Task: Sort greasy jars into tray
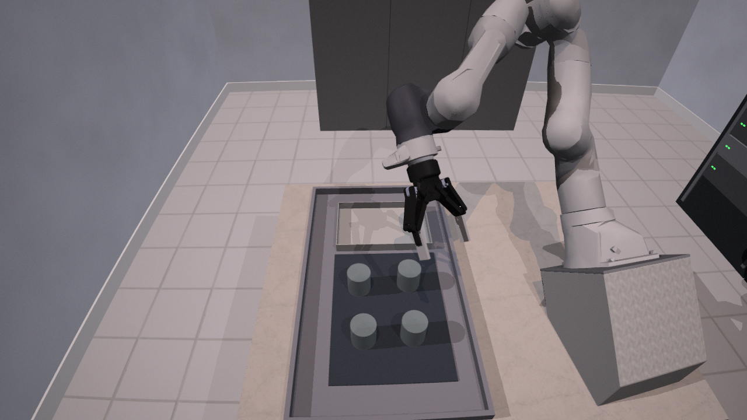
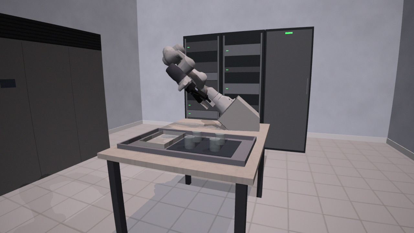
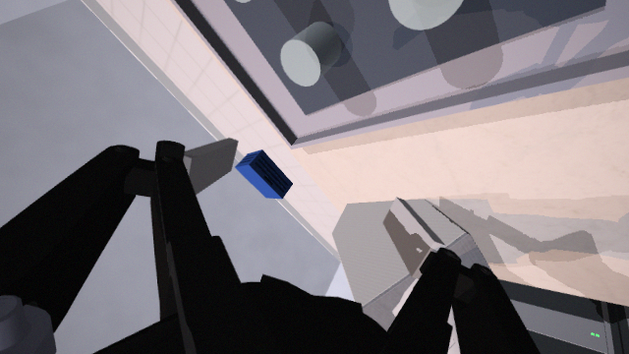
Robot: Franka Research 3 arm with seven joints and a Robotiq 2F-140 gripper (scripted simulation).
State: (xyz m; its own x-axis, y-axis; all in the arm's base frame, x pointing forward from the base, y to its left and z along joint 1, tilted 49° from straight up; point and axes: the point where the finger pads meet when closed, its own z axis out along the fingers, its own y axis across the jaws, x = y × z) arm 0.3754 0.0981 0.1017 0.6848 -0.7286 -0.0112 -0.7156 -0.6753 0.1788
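Four jars are standing on the dark mat [image 1: 391, 360], in two rows of two, each apart from the others: far-left jar [image 1: 358, 279], far-right jar [image 1: 408, 275], near-left jar [image 1: 363, 330], near-right jar [image 1: 414, 327]. One tray [image 1: 385, 244] is lying just beyond the mat's far edge, inside the same grey rimmed surround [image 1: 300, 324]; no jar is sitting in it.

One arm, one gripper [image 1: 443, 245]. Its fingers are standing fully wide and holding nothing. The gripper is hanging in the air above the tray's right end, well above the jars, tilted with its tips pointing down toward the arm's side.

One pedestal [image 1: 652, 324] is carrying the arm's foot on the table [image 2: 179, 168].

In the wrist view only two jars are showing fully or in part: one whole [image 3: 309, 55], one cut off by the top edge [image 3: 424, 11]; a third is showing only as a sliver at the top edge. From the exterior view the gripper is overlapping the arm's lower links, so its fingertips are hard to make out.
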